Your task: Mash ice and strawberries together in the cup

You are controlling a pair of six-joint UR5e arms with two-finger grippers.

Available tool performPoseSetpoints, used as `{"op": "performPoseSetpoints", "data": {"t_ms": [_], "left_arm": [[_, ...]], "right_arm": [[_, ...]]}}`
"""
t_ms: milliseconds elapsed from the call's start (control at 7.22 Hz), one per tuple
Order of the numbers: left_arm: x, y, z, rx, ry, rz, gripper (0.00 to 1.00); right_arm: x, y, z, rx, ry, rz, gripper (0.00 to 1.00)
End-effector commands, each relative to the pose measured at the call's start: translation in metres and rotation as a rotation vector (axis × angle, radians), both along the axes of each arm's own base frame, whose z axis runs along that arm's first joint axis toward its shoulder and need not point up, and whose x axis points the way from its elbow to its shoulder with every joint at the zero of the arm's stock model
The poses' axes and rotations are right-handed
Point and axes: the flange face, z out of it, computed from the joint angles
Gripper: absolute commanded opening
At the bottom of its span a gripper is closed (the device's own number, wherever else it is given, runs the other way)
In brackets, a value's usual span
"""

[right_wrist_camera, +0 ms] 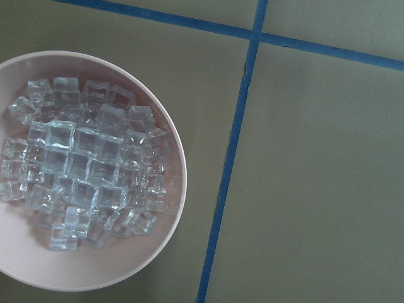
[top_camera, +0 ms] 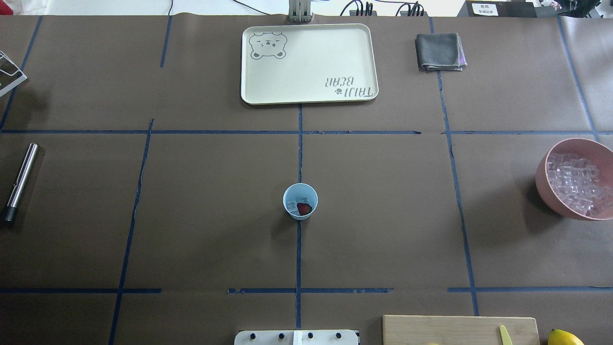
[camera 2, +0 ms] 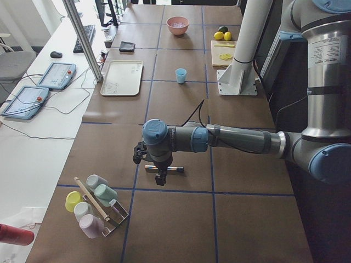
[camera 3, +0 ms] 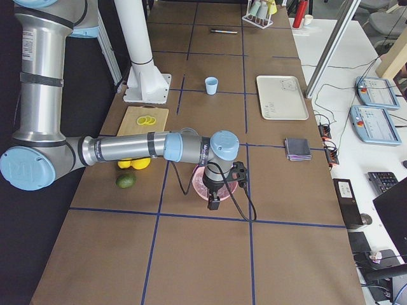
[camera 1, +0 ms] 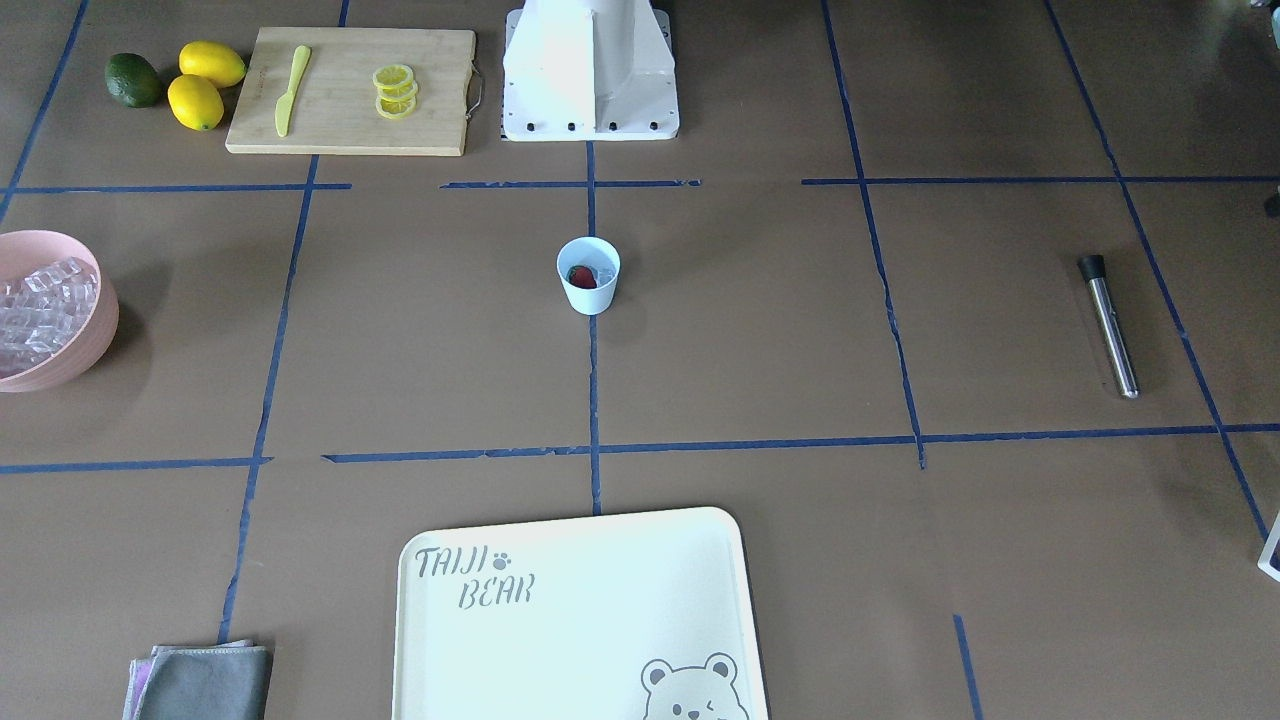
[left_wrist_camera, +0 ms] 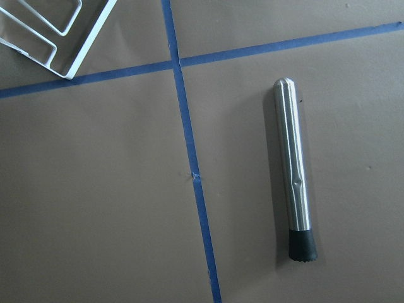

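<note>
The light-blue cup [camera 1: 588,298] stands upright at the table's middle and also shows in the overhead view [top_camera: 300,216]. Inside it lie a red strawberry [top_camera: 304,209] and a few ice cubes [top_camera: 291,206]. More ice [right_wrist_camera: 82,183] fills a pink bowl [right_wrist_camera: 180,164]. A steel muddler with a black end [left_wrist_camera: 293,170] lies flat on the table. My left gripper [camera 2: 160,176] hangs over the muddler, and my right gripper [camera 3: 213,202] hangs over the pink bowl. Each shows only in a side view, so I cannot tell whether it is open or shut.
A cream bear tray [top_camera: 306,96] and a grey cloth [top_camera: 439,51] lie at the far side. A cutting board [camera 1: 350,90] with lemon slices and a yellow knife, two lemons [camera 1: 205,85] and a lime [camera 1: 133,80] sit by the robot base. A white cup rack [camera 2: 96,205] stands near the muddler.
</note>
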Motion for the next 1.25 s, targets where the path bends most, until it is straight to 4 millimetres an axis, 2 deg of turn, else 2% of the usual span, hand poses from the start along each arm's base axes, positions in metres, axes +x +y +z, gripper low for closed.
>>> {"op": "performPoseSetpoints", "data": {"t_ms": [0,1108], "left_arm": [[-0.0009,0.0020,-0.0063,0.002,-0.001,-0.003,1.00],[-0.0023,0.0071,-0.0009,-0.004,-0.008,0.003,1.00]], "right_arm": [[0.0000,-0.0006,-0.0004,0.002,0.001,0.000,1.00],[-0.0023,-0.0007,-0.0016,-0.024,-0.034,0.044,1.00]]}}
